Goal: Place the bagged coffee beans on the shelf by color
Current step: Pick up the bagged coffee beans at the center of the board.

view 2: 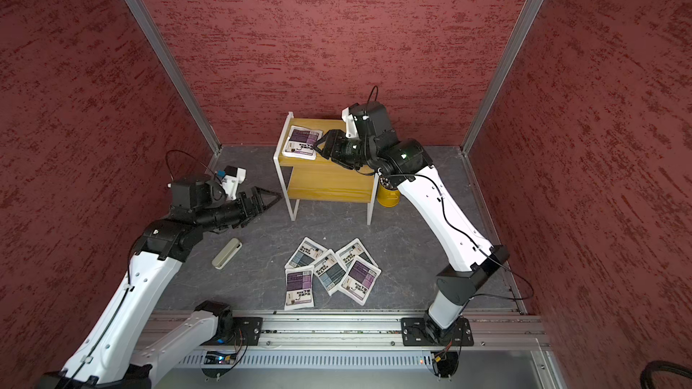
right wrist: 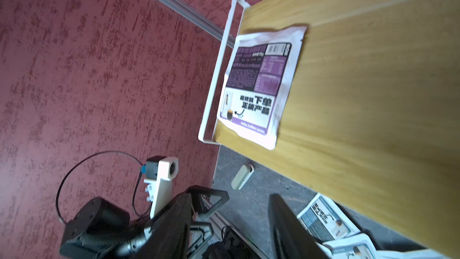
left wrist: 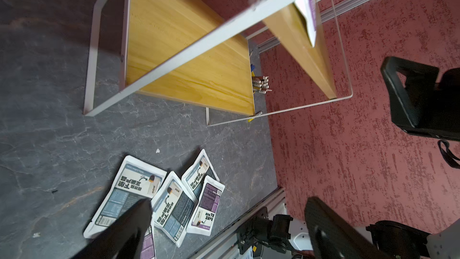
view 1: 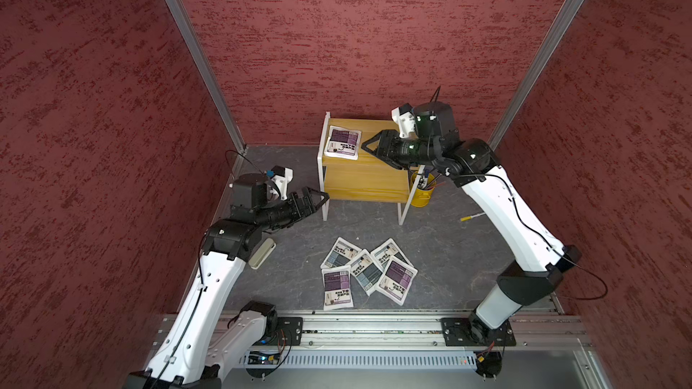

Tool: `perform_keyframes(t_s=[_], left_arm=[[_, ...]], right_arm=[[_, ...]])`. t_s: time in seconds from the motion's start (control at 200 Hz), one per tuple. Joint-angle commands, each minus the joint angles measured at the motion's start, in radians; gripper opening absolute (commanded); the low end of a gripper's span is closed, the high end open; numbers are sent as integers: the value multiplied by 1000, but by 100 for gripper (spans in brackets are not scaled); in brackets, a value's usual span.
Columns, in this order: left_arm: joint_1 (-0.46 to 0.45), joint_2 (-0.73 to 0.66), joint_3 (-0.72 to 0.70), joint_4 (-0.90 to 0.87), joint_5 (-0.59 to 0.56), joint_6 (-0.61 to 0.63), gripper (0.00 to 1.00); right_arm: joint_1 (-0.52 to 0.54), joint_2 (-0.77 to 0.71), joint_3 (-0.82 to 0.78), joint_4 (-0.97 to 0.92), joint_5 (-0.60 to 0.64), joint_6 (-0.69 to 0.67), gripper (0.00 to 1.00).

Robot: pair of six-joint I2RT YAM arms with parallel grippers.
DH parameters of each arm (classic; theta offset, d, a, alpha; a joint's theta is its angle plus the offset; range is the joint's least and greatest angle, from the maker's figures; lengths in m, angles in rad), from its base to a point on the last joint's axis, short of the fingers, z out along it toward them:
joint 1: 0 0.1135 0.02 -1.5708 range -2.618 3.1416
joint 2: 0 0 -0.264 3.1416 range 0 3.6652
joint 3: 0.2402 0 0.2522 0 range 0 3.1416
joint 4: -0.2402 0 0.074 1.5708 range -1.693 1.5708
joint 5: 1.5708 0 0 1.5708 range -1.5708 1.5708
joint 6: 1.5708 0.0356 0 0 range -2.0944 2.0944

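Nearest the rail, five pouches overlap on the tabletop — two purple at the near corners, three grey-blue behind. The leftmost purple one has its long axis pointing toward the shelf. Farther on, the left pincer hovers by the shelf's front leg, jaws wide apart and empty — seemingly the nearer arm to the pile. Farthest, the right pincer is over the top board, jaws apart, holding nothing, just beside the purple pouch lying flat there.
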Motion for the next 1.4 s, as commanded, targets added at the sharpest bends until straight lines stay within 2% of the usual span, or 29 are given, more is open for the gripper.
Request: perform_keyframes(t_s=[0.0,0.125,0.276,0.421,0.541,0.731,0.982,1.398], left_arm=[[-1,10,-33,-18,61,-20,100],[-2,-6,-101,-46,79,-8,100],[-33,-64,-202,-52,65,-40,100],[-95,-122,-298,-52,-4,-69,100],[-124,-175,-378,-26,-22,-114,100],[-150,-231,-476,13,-38,-180,100],[-222,-217,-527,48,-78,-223,100],[-335,-216,-624,100,-198,-352,100]], right_arm=[[22,-98,-114,-69,-126,-103,53],[85,-206,-311,-38,-95,-101,53],[182,-315,-626,150,-87,34,53],[282,-317,-822,255,-57,115,53],[335,-290,-941,385,-78,182,53],[367,-225,-1045,539,-127,232,53],[380,-142,-1144,655,-153,261,52],[410,-16,-1199,731,-197,270,52]])
